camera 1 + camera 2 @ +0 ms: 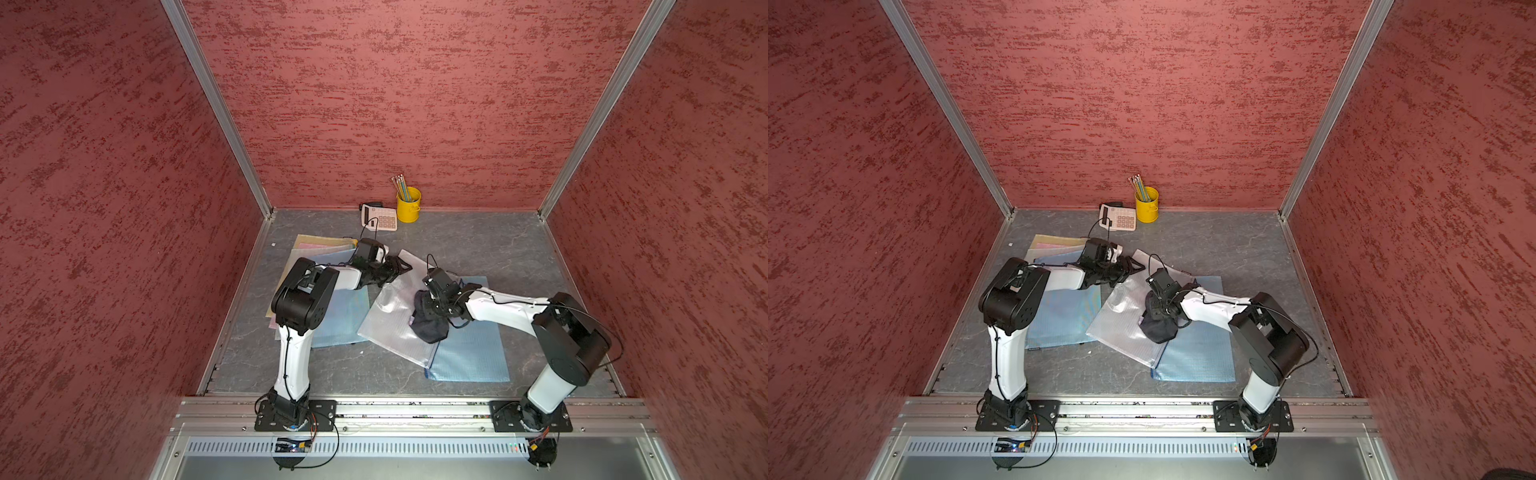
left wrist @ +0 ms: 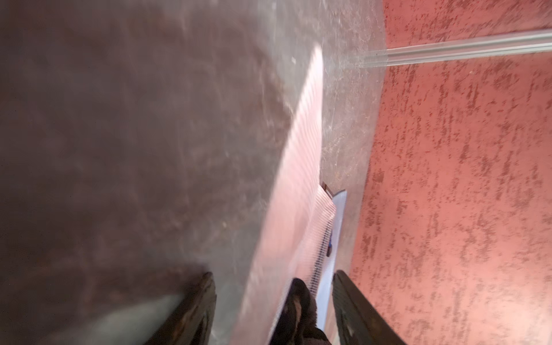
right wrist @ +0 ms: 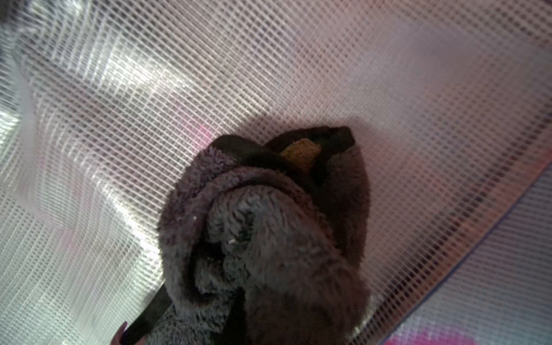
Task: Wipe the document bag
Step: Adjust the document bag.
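The bag (image 1: pixel 386 320), clear mesh, is lying slantwise on the table (image 1: pixel 498 249), partly overlapping a blue bag (image 1: pixel 469 353). The right gripper (image 1: pixel 424 312) is clamping a dark cloth (image 1: pixel 430 330) and pressing it onto the bag's right side. The left gripper (image 1: pixel 402 268) is sitting at the bag's far corner, its jaws standing wide, gripping nothing.

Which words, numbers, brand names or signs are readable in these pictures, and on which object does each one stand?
No text can be read in any view.
On the calculator: the keys show in both top views, but their marks are too small to read.
On the pencils in the yellow cup: any print is too small to tell.
On the clear document bag and the dark cloth: no lettering shows.
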Robot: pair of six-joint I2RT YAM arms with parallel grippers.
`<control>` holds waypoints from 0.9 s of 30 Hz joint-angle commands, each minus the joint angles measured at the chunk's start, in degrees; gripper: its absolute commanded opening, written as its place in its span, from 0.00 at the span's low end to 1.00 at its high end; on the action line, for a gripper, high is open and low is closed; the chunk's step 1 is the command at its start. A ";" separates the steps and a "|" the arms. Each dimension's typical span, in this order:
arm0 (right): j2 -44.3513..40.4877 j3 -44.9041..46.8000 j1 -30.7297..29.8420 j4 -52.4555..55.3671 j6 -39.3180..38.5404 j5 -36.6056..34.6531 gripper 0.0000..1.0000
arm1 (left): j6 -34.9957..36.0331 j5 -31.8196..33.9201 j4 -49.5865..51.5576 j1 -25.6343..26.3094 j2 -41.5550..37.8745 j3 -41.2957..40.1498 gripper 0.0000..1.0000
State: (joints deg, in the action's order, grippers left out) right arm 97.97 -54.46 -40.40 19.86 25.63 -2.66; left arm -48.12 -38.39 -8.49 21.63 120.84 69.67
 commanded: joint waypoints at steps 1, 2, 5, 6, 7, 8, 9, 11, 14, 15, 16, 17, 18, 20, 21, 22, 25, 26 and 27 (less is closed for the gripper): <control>2.44 1.82 -0.01 0.43 -2.47 1.87 0.00 | 12.54 -5.39 14.51 -2.56 3.00 4.91 0.65; 3.49 1.77 -0.02 0.91 -2.15 1.25 0.00 | 13.75 -6.97 15.54 -3.26 3.92 6.05 0.66; 6.57 0.46 -0.07 2.44 -2.04 0.90 0.00 | 16.95 -10.11 20.01 -4.21 6.03 9.77 0.67; 6.66 0.39 -0.03 2.05 -1.99 0.99 0.00 | 18.40 -10.04 21.87 -4.22 6.61 10.96 0.66; 6.38 0.40 -0.03 1.80 -1.99 0.79 0.00 | 19.96 -9.74 23.28 -4.11 7.07 12.08 0.64; 6.10 0.32 -0.01 1.76 -1.98 0.32 0.00 | 21.81 -9.60 25.05 -3.94 7.73 13.51 0.63; 5.99 0.08 -0.03 1.96 -2.29 -0.17 0.00 | 23.15 -9.21 26.72 -3.94 8.44 14.75 0.60; 6.10 -0.58 -0.03 2.76 -3.01 -1.02 0.00 | 24.78 -9.07 28.83 -3.87 9.71 17.08 0.55; 6.61 -1.18 0.02 3.34 -3.57 -1.39 0.00 | 26.44 -9.29 31.22 -3.53 11.36 20.35 0.41; 6.61 -1.18 0.06 3.38 -3.57 -1.39 0.00 | 27.15 -9.31 32.37 -3.42 11.73 21.38 0.36; 6.47 -1.21 0.06 3.41 -3.42 -1.62 0.00 | 27.58 -9.38 32.95 -3.39 11.88 22.04 0.32; 6.17 -1.31 0.08 3.44 -3.26 -1.91 0.00 | 27.65 -9.36 33.02 -3.36 11.67 22.02 0.27; 5.65 -1.39 0.14 3.71 -3.23 -2.36 0.00 | 27.36 -9.82 32.48 -3.43 11.39 21.62 0.21; 3.78 -3.12 0.15 5.38 -3.17 -4.48 0.00 | 25.06 -9.97 30.31 -3.61 9.94 19.49 0.11; 2.45 -4.57 0.15 6.50 -3.30 -5.49 0.00 | 23.26 -9.39 28.39 -3.66 8.68 17.92 0.07; 0.94 -6.69 0.15 7.99 -3.46 -6.61 0.00 | 20.22 -8.80 25.41 -3.74 6.95 15.02 0.03; -3.02 -13.70 -0.03 9.38 -4.11 -7.19 0.00 | 8.73 -5.59 13.97 -3.29 1.14 4.46 0.00; -3.29 -15.64 -0.04 8.58 -4.10 -6.52 0.00 | 4.35 -4.57 8.52 -2.92 -0.62 0.20 0.00; -2.98 -16.91 -0.09 7.48 -4.16 -5.72 0.00 | 1.40 -3.66 4.94 -2.49 -2.07 -2.90 0.00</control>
State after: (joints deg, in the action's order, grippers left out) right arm 98.78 -65.69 -40.45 28.95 22.46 -6.59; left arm -35.05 -45.04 8.10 17.98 122.74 72.79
